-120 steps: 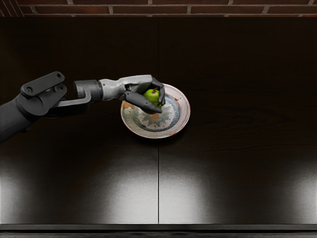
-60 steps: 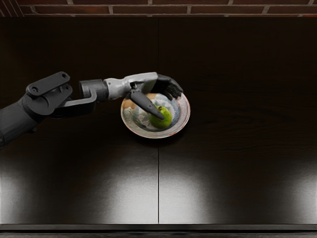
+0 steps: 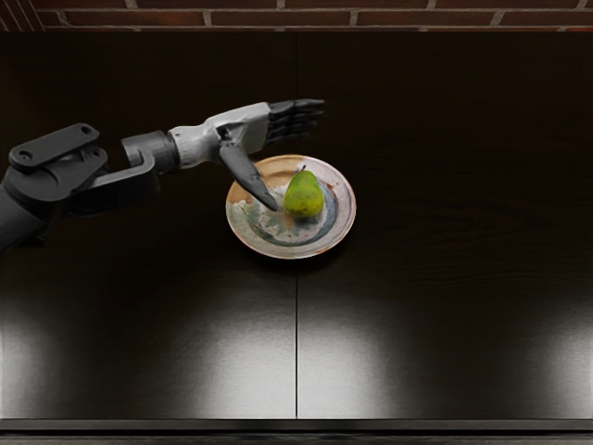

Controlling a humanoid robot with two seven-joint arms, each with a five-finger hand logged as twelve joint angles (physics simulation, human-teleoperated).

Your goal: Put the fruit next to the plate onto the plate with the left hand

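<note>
A dark table [image 3: 445,315] seen from above at a slant, with a strip of brick wall [image 3: 278,17] along the top edge. Near the middle sits a round patterned plate [image 3: 345,211]. A green pear [image 3: 303,195] stands on it, on the right half of the dish, upright, with its stem pointing up and away from the viewer.

The left hand [image 3: 252,132] reaches in from the left and hovers over the plate's far left edge. It is open and holds nothing. Its fingers [image 3: 301,111] are stretched out straight to the right, beyond the plate. The thumb [image 3: 246,171] hangs down over the plate's left side, its tip just beside the pear and apart from it (whether the tip touches the plate is not clear). No right arm shows.

From the hand, the pear lies to the right and toward the viewer, below the level of the palm. The task looks done, since the fruit rests on the plate. What likely remains is for the arm to draw back leftward or upward. The thumb is the part nearest the pear, so a pull away from the fruit seems safest to avoid tipping it.
</note>
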